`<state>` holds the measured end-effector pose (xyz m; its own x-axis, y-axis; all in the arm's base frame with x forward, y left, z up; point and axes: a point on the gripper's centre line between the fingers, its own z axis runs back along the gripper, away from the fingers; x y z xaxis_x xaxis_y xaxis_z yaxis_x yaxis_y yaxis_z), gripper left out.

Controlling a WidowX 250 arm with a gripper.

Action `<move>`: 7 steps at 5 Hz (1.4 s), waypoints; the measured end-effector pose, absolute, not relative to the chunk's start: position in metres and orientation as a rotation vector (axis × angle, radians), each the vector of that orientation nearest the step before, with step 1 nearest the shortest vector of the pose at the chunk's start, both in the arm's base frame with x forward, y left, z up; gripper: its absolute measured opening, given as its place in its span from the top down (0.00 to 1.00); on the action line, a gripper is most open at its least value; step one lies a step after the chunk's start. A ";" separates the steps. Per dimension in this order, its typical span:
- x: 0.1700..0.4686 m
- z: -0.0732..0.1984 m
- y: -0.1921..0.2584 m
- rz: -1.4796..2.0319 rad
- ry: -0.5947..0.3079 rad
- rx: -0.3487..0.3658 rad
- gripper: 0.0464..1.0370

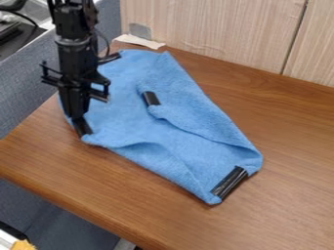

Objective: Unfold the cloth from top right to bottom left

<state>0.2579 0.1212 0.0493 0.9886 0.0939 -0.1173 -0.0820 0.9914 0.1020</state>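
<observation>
The blue cloth (pixel 120 114) lies partly folded on the wooden desk (pixel 287 200), a flap doubled over along its three o'clock side. Black strips mark it: one near the middle (pixel 151 98), another at five o'clock (pixel 229 183). The hand (pixel 77 116) points down at its nine o'clock edge; whether it grips cannot be told.

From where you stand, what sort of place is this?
Probably an office or lab: a wooden tabletop, wood-grain panels behind it, and what looks like a grey fabric partition beside it.
</observation>
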 end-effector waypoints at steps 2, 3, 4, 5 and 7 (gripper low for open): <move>0.255 0.042 0.124 0.095 0.157 0.136 0.62; 0.253 0.042 0.125 0.090 0.172 0.140 0.30; 0.254 0.054 0.122 0.079 0.150 0.149 0.05; 0.253 0.070 0.121 0.076 0.133 0.150 0.03; 0.259 0.106 0.116 0.057 0.038 0.133 0.04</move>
